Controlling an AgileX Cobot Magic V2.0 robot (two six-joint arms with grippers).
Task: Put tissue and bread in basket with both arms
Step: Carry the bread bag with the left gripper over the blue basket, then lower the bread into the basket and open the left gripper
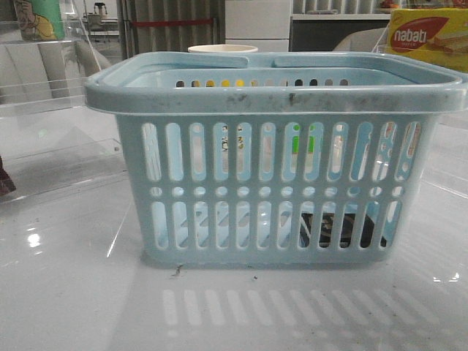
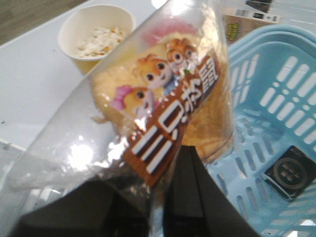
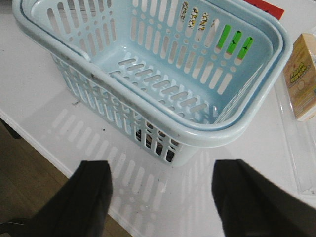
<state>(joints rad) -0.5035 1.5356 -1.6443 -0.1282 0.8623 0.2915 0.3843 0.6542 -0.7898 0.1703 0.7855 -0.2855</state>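
Left wrist cam showed my left gripper [image 2: 163,197] clamped on the bread [image 2: 168,118], held above the basket [image 2: 276,98], w/ tissue [image 2: 291,173] already inside. Right gripper [image 3: 160,197] hung open, empty. I judged: centre bread over the rim before release, avoid snagging the wrapper.

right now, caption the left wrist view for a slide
Left gripper holds wrapped bread above the basket; tissue already inside.

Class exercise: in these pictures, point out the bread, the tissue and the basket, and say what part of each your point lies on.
bread [image 2: 163,98]: left wrist view, on the cartoon print of its clear wrapper.
tissue [image 2: 290,172]: left wrist view, on the dark packet's top face.
basket [image 1: 278,99]: front view, on the scuffed near rim.
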